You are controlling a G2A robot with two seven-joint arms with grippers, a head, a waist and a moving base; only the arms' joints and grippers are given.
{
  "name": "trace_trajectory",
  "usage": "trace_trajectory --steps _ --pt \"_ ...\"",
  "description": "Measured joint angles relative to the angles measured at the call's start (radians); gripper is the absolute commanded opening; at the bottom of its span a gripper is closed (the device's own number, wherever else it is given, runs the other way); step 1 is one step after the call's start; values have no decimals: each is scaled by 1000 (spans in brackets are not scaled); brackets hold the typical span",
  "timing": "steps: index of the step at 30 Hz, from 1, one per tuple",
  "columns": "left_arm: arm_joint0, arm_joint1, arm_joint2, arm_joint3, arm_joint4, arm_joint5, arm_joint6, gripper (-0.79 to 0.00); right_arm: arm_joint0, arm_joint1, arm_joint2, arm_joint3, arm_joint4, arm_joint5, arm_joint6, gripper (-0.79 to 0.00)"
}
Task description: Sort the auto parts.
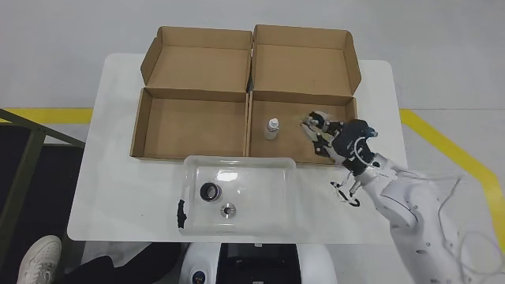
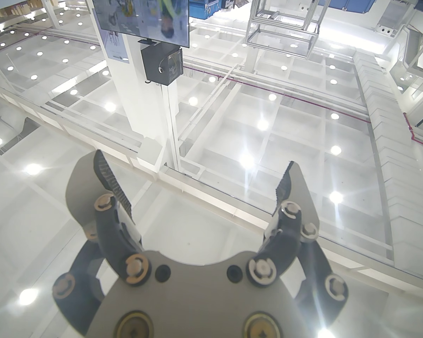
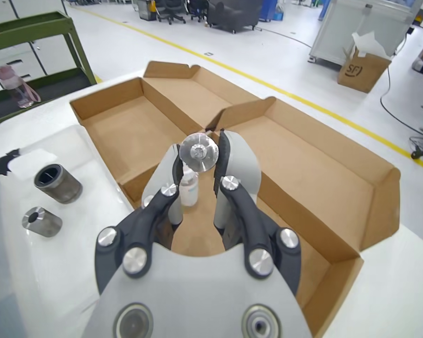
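Note:
My right gripper [image 3: 199,158] is shut on a round silver metal part [image 3: 199,152], held above the right cardboard box [image 3: 303,163]. From above, that gripper [image 1: 318,126] hangs over the box's right half [image 1: 264,148]. A small white bottle-shaped part [image 1: 271,128] stands in the same box [image 3: 189,188]. The clear plastic tray [image 1: 197,205] in front holds a dark cylindrical sleeve [image 1: 210,192] [image 3: 58,183] and a smaller silver cylinder [image 1: 228,210] [image 3: 42,221]. My left gripper [image 2: 197,181] is open, points up at the ceiling and holds nothing.
The left cardboard box [image 1: 192,126] has nothing inside. Both boxes have lids folded back at the table's far side. A black clip [image 1: 181,213] sits on the tray's left rim. A green cart [image 3: 38,47] stands left of the white table [image 1: 110,197].

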Motion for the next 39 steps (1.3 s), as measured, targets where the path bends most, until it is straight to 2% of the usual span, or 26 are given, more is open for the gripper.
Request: trace_trajectory --steps 8,15,27,36,38,39 --pt "0 0 0 0 0 0 0 0 77 1 -16 80 62 19 222 -785" --pt "0 0 0 0 0 0 0 0 192 -7 -107 183 57 28 371 -785" --pt "0 0 0 0 0 0 0 0 352 -25 -232 375 60 -16 470 -785" --pt "0 0 0 0 0 0 0 0 411 -34 -283 428 59 -26 481 -785" --pt "0 0 0 0 0 0 0 0 416 -34 -289 432 57 -24 487 -643" --pt "0 0 0 0 0 0 0 0 419 -35 -292 436 57 -23 490 -628"
